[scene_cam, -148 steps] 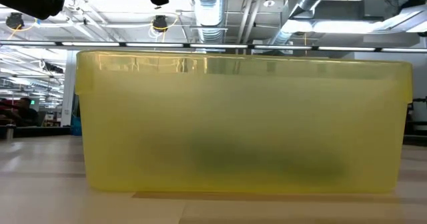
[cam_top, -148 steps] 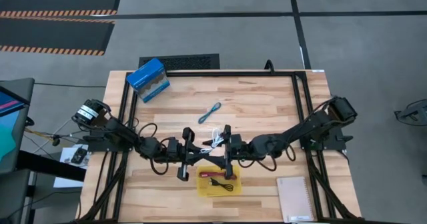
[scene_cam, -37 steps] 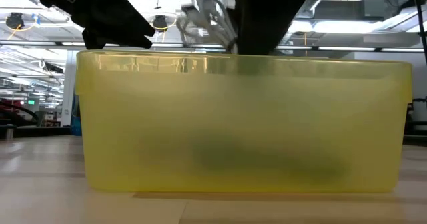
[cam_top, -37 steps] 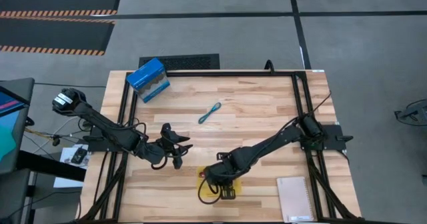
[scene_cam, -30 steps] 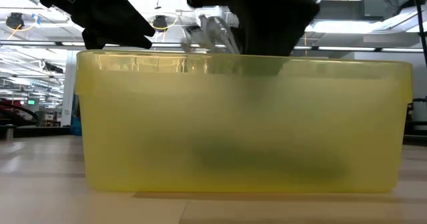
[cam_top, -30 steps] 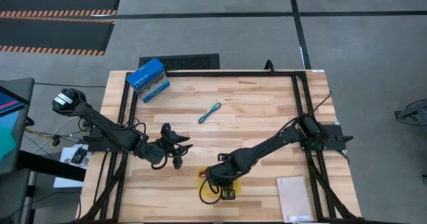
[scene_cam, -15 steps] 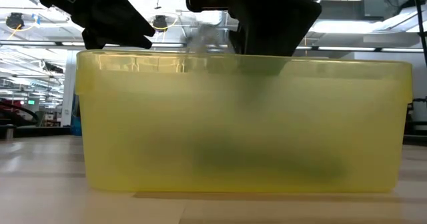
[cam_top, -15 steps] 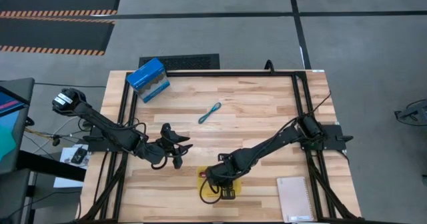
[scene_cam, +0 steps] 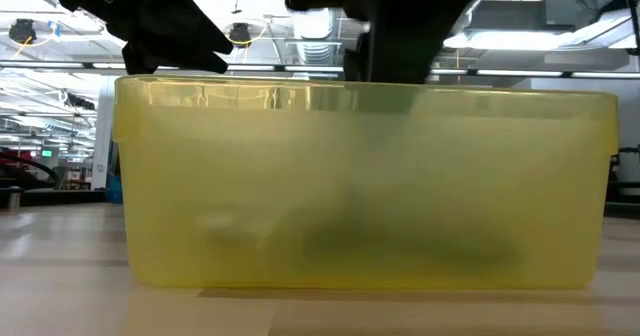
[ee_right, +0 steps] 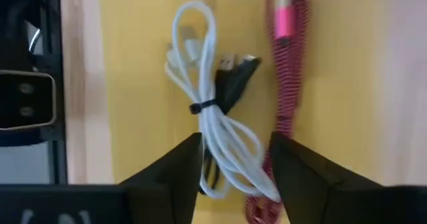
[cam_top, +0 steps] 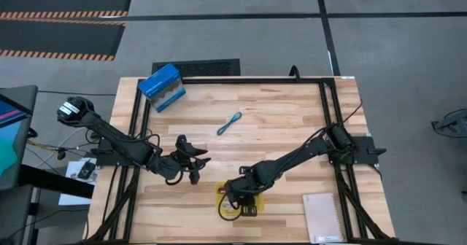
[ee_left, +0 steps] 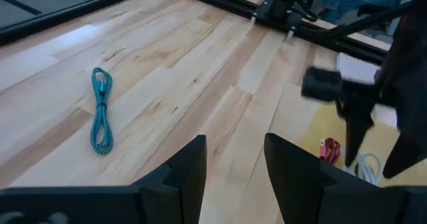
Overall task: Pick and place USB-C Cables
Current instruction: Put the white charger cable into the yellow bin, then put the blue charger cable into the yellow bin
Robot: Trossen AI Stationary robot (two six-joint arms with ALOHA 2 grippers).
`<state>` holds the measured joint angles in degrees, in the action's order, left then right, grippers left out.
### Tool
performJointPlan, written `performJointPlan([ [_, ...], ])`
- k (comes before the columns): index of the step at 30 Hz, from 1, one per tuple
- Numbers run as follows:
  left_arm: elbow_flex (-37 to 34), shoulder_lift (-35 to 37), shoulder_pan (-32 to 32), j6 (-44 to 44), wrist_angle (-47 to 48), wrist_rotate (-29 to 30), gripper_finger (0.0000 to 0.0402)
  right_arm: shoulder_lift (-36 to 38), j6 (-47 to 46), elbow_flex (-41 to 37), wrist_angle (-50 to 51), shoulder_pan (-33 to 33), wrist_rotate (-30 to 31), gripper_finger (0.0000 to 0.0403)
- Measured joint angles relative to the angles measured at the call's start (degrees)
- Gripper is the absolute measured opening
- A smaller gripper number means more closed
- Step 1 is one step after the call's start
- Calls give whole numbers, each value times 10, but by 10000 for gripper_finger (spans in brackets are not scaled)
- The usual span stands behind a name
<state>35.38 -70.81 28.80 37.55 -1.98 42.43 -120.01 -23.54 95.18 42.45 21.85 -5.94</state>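
The yellow tray (cam_top: 222, 214) sits near the table's near edge and fills the low view (scene_cam: 360, 176). On its floor lie the white cable (ee_right: 200, 84), a black cable (ee_right: 235, 74) and the dark red cable (ee_right: 287, 64). My right gripper (ee_right: 230, 167) hangs open just above them, over the tray (cam_top: 237, 195). The teal-blue cable (cam_top: 230, 122) lies flat on the wood toward the far side (ee_left: 100, 111). My left gripper (cam_top: 193, 163) waits open to the left of the tray, its fingers (ee_left: 190, 167) apart over bare wood.
A blue box (cam_top: 161, 87) stands at the far left corner and a white notepad (cam_top: 321, 217) lies at the near right corner. Black frame rails (cam_top: 328, 114) run along the table's sides. Bare wood spreads around the teal-blue cable.
The white cable hung from my right gripper above the tray's rim. The gripper has moved down a long way, and the cable has dropped out of it. It now lies on the tray floor, a pale shape through the tray wall.
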Motion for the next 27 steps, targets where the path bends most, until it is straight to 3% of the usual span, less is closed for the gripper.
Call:
performJointPlan([
  [8,0,0,-43,-2,-18,-32,139,89,1,19,74,-27,4,219],
  [13,0,0,-97,-53,-22,-48,148,157,0,19,103,-18,48,217],
  [19,1,-23,-158,-122,-40,-75,195,222,-8,20,112,30,110,221],
  [27,1,-107,-224,-178,-114,-71,264,258,-72,20,134,105,244,217],
])
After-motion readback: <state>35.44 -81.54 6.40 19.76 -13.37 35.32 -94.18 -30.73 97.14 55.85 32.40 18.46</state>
